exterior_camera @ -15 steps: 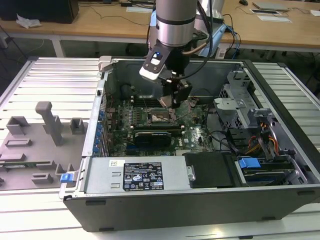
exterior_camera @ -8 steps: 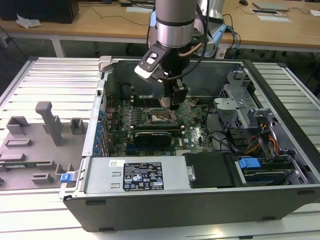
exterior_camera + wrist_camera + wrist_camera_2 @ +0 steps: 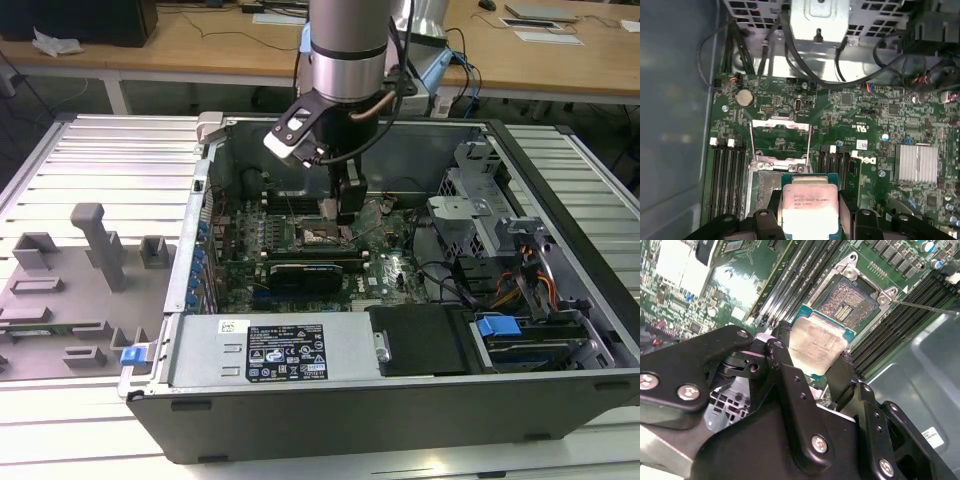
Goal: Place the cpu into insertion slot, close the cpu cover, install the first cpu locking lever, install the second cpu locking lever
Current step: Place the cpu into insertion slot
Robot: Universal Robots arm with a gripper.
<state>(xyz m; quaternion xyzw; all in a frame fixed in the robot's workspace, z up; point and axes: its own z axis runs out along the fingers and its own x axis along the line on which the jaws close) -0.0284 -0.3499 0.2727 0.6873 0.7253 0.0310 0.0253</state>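
Just short of the insertion slot (image 3: 847, 300), the gripper (image 3: 812, 360) is clenched on the cpu (image 3: 817, 347), one black finger (image 3: 782, 370) on each of two opposite edges. The chip hangs clear of the board. The slot's speckled contact field lies bare, so nothing is seated in it.

The dull silver top of the cpu (image 3: 810, 207) carries a few lines of fine etched print, washed out by glare in both wrist views. In the first wrist view the gripper (image 3: 812, 222) and the near edge of the chip are cut off by the picture's border. There the chip also covers the nearer part of the insertion slot (image 3: 764, 184).

Beyond the slot from the chip, the cpu cover (image 3: 780, 125) is swung open, and green board shows through its square window. Long black memory slots (image 3: 727, 170) flank the insertion slot on both sides. A thin metal rod (image 3: 925, 306) runs out from one corner of the slot. I cannot tell what it belongs to.

In the exterior view the gripper (image 3: 347, 210) reaches down inside the open computer case (image 3: 400, 425), right over the insertion slot (image 3: 322, 237). The fingers partly block what they hold. Toward the case's near wall from the slot, a grey box bears a black-and-white label (image 3: 288, 355) crowded with small marks and print.
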